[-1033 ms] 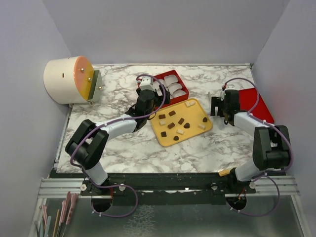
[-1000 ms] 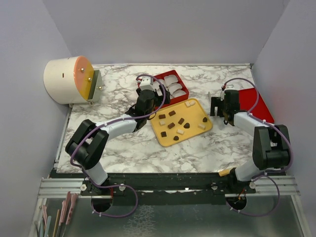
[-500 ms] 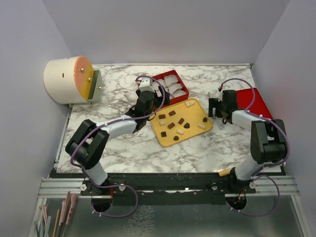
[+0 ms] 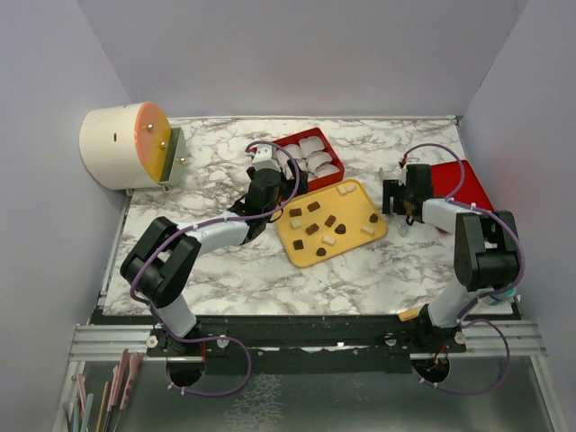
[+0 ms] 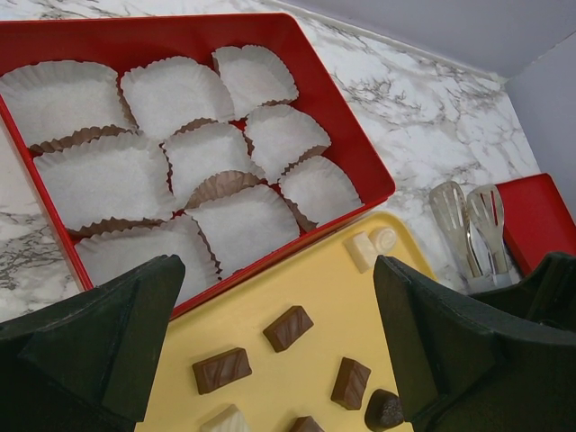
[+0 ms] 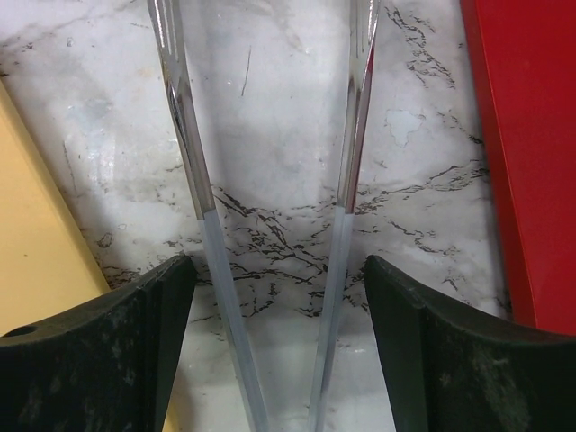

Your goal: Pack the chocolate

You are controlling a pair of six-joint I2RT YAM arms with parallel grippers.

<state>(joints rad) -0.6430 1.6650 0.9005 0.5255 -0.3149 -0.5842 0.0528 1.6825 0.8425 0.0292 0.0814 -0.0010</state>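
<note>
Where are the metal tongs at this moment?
In the right wrist view, the tongs are between the right gripper's open fingers, on the robot's right side, above the marble table between the yellow tray and the red lid.

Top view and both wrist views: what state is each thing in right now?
Red plastic box: open, its visible white paper cups empty.
Flat yellow tray: holds loose dark and cream chocolate pieces.
Metal tongs: arms spread, not squeezed.
Flat red lid: off, lying by the right arm.
Left gripper: open, holding nothing.
Right gripper: open, straddling the tongs.
</note>
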